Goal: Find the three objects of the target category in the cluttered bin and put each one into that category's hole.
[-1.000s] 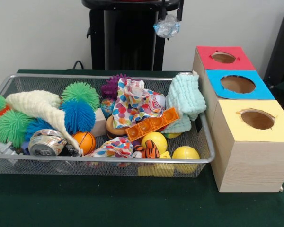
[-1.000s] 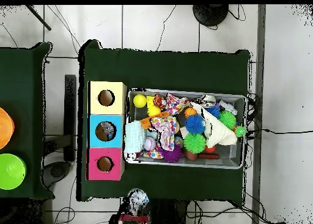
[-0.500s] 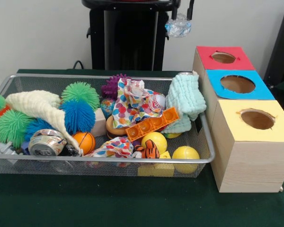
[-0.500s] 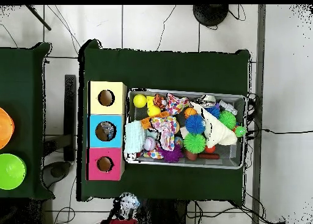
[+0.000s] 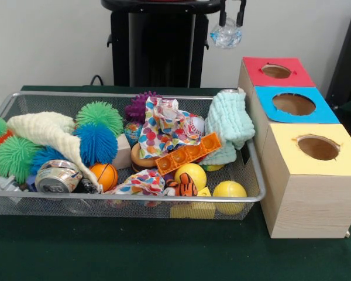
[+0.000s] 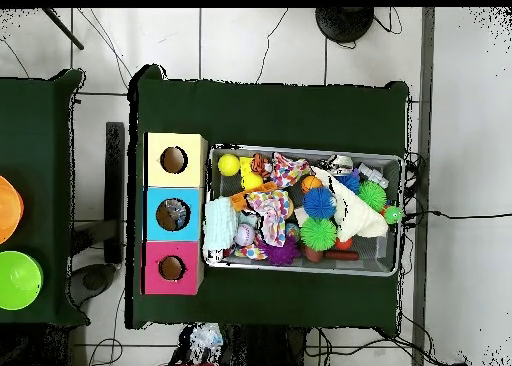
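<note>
In the front view, a silver wire-mesh bin (image 5: pixel 23 202) sits on the green-clothed table (image 5: pixel 134 252), with a row of three wooden boxes with round holes (image 5: pixel 307 175) touching its right end. A pale blue-green folded cloth (image 5: pixel 231 120) hangs at the bin's right end. Two yellow balls (image 5: pixel 210 182) lie at the front right, a crushed metal can (image 5: pixel 57 175) at the front left. The gripper (image 5: pixel 231 14) holds a crumpled clear plastic object (image 5: pixel 226 36) high behind the boxes.

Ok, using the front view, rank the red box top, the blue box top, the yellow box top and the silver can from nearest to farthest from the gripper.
1. The red box top, just below and right of the gripper, which holds a crumpled clear thing.
2. The blue box top, next toward the camera.
3. The yellow box top, nearest the camera in the row.
4. The silver can, in the bin's front left.
</note>
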